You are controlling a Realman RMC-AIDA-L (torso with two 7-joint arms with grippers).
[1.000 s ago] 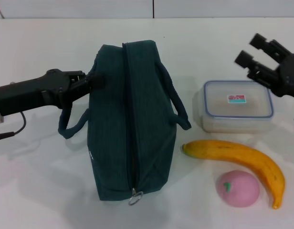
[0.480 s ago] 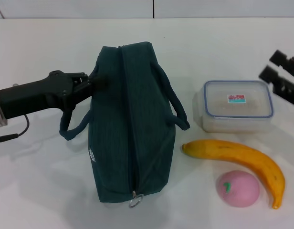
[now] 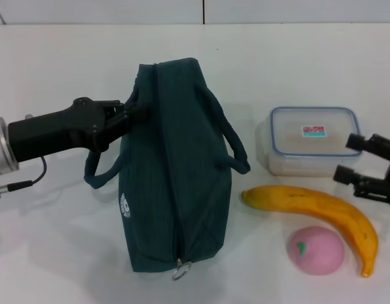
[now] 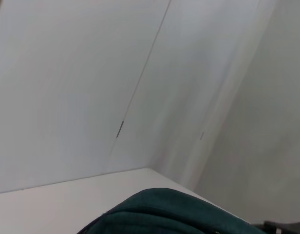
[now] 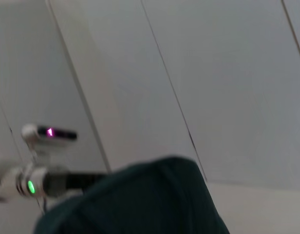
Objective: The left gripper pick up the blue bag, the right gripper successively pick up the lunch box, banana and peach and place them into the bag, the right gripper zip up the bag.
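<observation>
The blue bag point(image 3: 173, 177) stands in the middle of the table with its zipper closed, tipped so its white logo faces me. My left gripper point(image 3: 133, 111) is shut on the bag's far left top edge, by one handle. The bag's fabric also shows in the left wrist view point(image 4: 174, 214) and the right wrist view point(image 5: 140, 200). The lunch box point(image 3: 315, 139) sits to the right of the bag. In front of it lie the banana point(image 3: 321, 209) and the peach point(image 3: 316, 250). My right gripper point(image 3: 351, 158) hangs open just off the lunch box's right front corner, holding nothing.
The white table point(image 3: 49, 240) runs back to a pale wall. A cable point(image 3: 24, 183) trails from the left arm over the table's left side. The left arm, with its lit indicators, shows in the right wrist view point(image 5: 38, 180).
My right gripper has dropped from the upper right to beside the lunch box's right front corner. The left gripper has shifted right and the bag has tipped, showing its logo.
</observation>
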